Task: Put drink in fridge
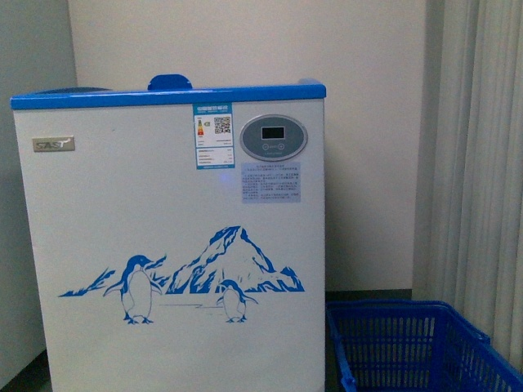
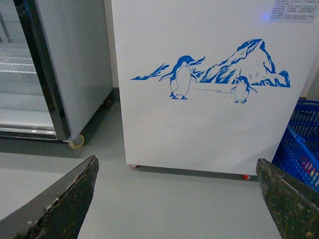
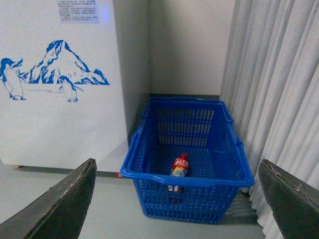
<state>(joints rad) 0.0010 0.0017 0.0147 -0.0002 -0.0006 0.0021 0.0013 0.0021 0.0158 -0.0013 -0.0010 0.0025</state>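
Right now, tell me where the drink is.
Right wrist view: the drink lies inside the blue basket, on its bottom, beside the fridge.

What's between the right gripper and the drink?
Only the near wall of the blue basket: the drink lies inside on its floor. From above, nothing visible covers it.

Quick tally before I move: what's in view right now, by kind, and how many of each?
Chest freezer: 1
Tall grey cabinet: 1
Blue shopping basket: 1
Drink bottle: 1, lying inside the basket
Total: 4
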